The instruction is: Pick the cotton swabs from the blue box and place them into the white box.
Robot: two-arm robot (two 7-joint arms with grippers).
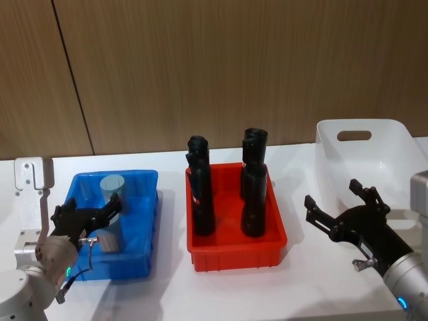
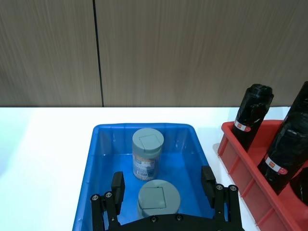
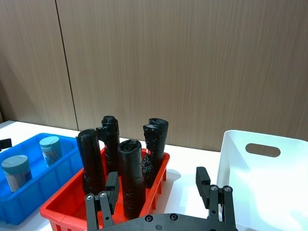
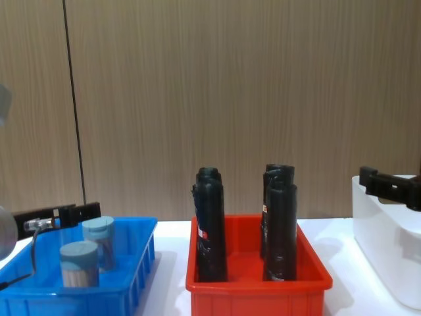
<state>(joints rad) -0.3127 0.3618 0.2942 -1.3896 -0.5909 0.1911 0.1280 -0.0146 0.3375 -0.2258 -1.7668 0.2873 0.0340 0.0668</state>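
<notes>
White table [image 1: 301, 287], wood-panelled wall [image 1: 200, 67], blue box [image 1: 137, 267] left of red bin [image 1: 234, 257], left gripper [image 1: 90, 212] wide open above cotton swabs [image 2: 158, 195], white box [image 1: 388, 157] on bin's right, right gripper [image 1: 331, 194] spread wide.

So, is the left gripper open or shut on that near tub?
Open: the left gripper straddles the near cotton swabs tub, fingers clear of it on both sides.

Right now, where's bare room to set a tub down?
Inside the tall white plastic bin, and the white tabletop strip between the shallow blue plastic bin and the red plastic bin. Crowded: the red bin, full of tall black tubes.
</notes>
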